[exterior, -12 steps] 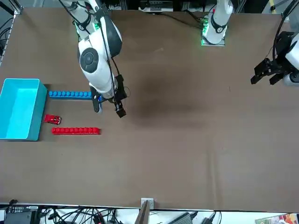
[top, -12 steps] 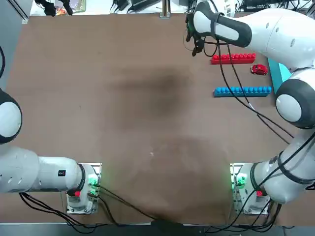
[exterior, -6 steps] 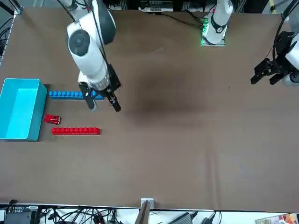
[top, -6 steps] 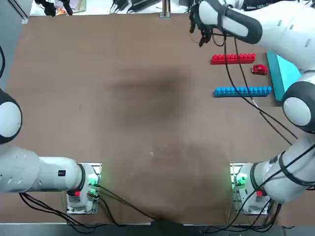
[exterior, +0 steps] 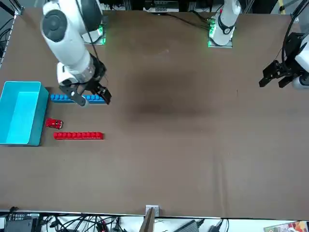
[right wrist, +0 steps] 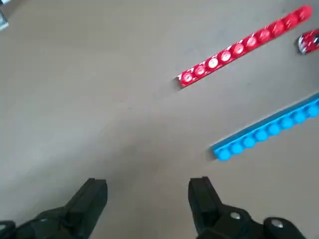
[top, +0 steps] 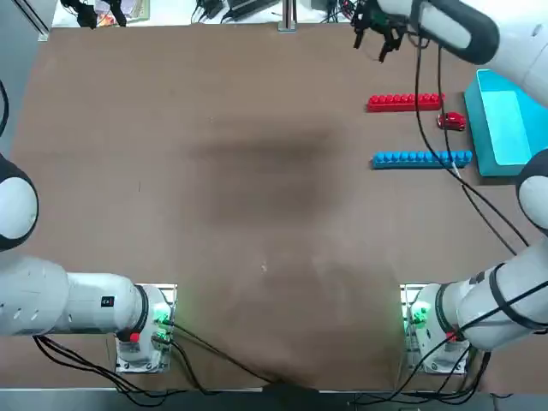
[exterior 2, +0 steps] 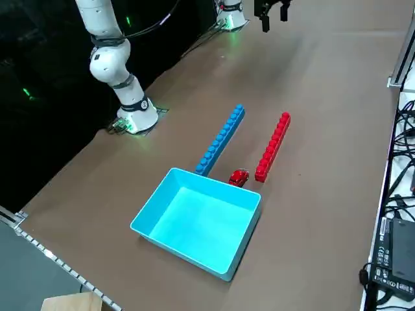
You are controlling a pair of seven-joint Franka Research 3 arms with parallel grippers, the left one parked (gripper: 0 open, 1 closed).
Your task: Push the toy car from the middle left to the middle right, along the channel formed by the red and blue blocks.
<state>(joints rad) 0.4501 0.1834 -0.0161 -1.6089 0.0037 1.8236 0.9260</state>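
In the right wrist view you see the two fingers of the right gripper (right wrist: 148, 196) spread wide apart, with bare tabletop between them; the end effector is released, holding nothing. In the top view the gripper lies near the upper edge, right of centre, and its black, angular parts contrast with the smooth white shell of the arm (top: 501, 34).

The red bar (top: 405, 103) and blue bar (top: 421, 160) are straight, each with a single row of round studs. The toy car (top: 451, 122), glossy red and rounded, sits toward the upper right of the top view, at the right end of the channel (top: 402, 132), touching neither bar. The light-blue bin (top: 509, 124), open and rectangular, stands just beside it on the matt brown tabletop (top: 257, 197).

Note that a cable (top: 441, 77) crosses both bars in the top view, whereas the right side view shows you both bars uncovered and the bin's full rim.
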